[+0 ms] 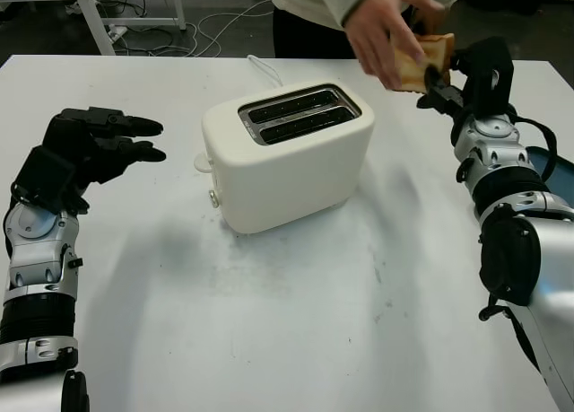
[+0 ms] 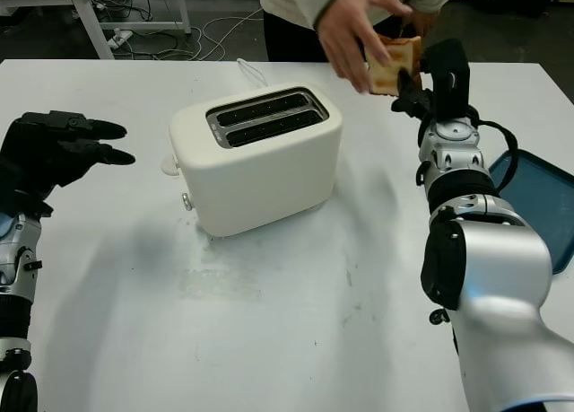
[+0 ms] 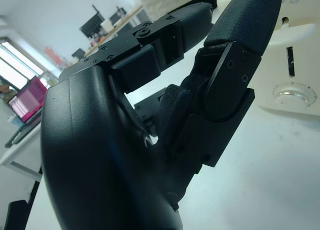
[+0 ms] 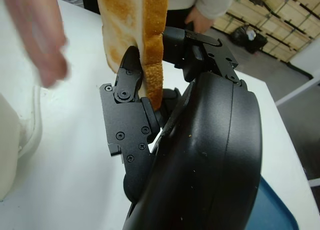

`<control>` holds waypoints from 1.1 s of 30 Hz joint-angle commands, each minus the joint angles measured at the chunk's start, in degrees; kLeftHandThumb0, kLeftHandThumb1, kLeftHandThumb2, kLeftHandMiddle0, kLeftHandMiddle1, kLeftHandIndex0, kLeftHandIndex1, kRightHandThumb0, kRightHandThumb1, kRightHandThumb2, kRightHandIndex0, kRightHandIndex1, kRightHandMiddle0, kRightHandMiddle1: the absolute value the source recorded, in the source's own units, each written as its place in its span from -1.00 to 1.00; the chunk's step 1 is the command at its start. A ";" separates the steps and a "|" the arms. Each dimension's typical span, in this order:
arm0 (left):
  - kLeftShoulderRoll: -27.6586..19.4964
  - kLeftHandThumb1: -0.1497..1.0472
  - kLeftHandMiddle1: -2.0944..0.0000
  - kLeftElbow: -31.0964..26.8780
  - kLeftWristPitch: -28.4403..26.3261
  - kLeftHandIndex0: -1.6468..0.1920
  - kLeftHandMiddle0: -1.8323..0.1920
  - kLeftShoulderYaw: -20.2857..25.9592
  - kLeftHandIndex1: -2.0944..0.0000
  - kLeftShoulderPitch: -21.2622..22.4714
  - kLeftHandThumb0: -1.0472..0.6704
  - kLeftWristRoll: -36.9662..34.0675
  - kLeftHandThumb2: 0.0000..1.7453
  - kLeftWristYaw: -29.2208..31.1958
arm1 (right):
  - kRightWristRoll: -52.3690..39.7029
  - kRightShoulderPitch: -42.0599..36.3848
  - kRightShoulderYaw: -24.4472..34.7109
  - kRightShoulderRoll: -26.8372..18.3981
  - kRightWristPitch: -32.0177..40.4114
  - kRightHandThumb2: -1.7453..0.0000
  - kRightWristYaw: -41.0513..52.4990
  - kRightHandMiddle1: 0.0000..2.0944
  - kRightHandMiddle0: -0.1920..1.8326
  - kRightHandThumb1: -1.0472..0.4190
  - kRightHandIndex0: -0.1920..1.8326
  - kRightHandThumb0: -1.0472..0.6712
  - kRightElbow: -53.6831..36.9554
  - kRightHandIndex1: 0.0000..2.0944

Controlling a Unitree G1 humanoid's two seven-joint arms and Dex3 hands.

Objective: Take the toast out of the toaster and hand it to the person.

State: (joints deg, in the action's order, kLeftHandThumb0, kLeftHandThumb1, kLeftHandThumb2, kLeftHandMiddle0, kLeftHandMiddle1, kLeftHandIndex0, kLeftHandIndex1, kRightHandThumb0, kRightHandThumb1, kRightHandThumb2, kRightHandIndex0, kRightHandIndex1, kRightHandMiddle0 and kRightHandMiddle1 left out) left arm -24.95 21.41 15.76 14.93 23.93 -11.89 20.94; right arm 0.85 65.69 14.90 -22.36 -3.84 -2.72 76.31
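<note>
Golden-brown, the square slice of toast (image 1: pixel 421 60) sits in the upper right of the frame, pinched between the curled fingers of your black three-finger right hand (image 1: pixel 466 78). In the right wrist view a finger (image 4: pixel 129 125) presses one browned face while the shell side backs the other, so the grip is on the lower part of the slice. The person's hand (image 1: pixel 384 30) is reaching for the slice from the far side of the white table (image 1: pixel 296 313).

You are at the handover itself. Keep the wrist steady and let the person take the weight before you ease the fingers apart; release too soon and the slice could drop, hold on too long and it may tear, since toasted bread is brittle. Open smoothly, not with a snap, and do not pull back until the slice is clear of your fingers.

Your black left hand (image 1: pixel 99 143) is open at the middle left of the frame, well apart from the cream two-slot toaster (image 1: pixel 285 156), whose slots look empty. Leave it there.
</note>
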 commanded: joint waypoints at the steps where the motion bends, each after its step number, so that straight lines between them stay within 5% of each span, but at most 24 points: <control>1: -0.46 0.55 0.96 -0.13 0.20 -0.71 -0.66 0.35 1.00 -0.49 -1.00 0.24 -1.00 -0.09 | 0.00 -0.42 -0.07 0.27 0.57 0.41 -0.04 0.67 -0.53 -0.83 -0.26 0.10 0.14 0.67; 21: -0.31 0.54 0.96 0.08 0.46 -0.71 -0.66 0.49 1.00 -0.55 -1.00 -0.30 -1.00 0.43 | -1.03 -0.49 1.33 0.48 0.67 0.42 1.98 0.67 -0.56 -0.83 -0.26 0.07 0.03 0.67; 28: -0.35 0.55 0.96 -0.45 0.40 -0.72 -0.67 0.33 1.00 -0.74 -1.00 0.24 -1.00 -0.06 | 2.66 -0.92 -2.38 0.54 -1.05 0.50 -0.02 0.67 -0.47 -0.83 -0.23 -0.04 -0.15 0.67; 30: -0.40 0.55 0.96 -0.33 0.48 -0.72 -0.67 0.33 1.00 -0.75 -1.00 0.26 -1.00 0.01 | 3.28 -1.33 -3.09 0.47 -2.66 0.58 -0.38 0.52 -0.38 -0.83 -0.19 -0.11 -0.31 0.67; 31: -0.40 0.55 0.96 -0.14 0.56 -0.71 -0.67 0.34 1.00 -0.72 -1.00 0.21 -1.00 0.10 | 3.47 -1.39 -3.34 0.50 -3.10 0.65 -0.67 0.25 -0.29 -0.83 -0.16 -0.23 -0.37 0.51; 32: -0.38 0.55 0.97 0.01 0.58 -0.71 -0.67 0.35 1.00 -0.68 -1.00 0.15 -1.00 0.16 | 3.05 -1.38 -3.10 0.61 -3.33 0.72 -0.13 -0.26 -0.23 -0.83 -0.18 -0.39 -0.45 0.03; 33: -0.35 0.55 0.97 0.11 0.59 -0.71 -0.67 0.35 1.00 -0.66 -1.00 0.13 -1.00 0.17 | 2.44 -1.41 -2.76 0.67 -3.67 0.75 1.25 -0.56 -0.22 -0.83 -0.18 -0.45 -0.54 -0.33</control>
State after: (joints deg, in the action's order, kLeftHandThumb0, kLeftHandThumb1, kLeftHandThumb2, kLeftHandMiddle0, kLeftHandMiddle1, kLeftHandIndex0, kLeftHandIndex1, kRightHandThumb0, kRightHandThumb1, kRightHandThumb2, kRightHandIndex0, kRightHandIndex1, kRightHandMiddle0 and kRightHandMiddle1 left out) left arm -24.95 21.24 15.77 14.95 23.93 -11.89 20.94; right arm 3.76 65.00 11.90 -22.21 -5.72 -2.33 76.31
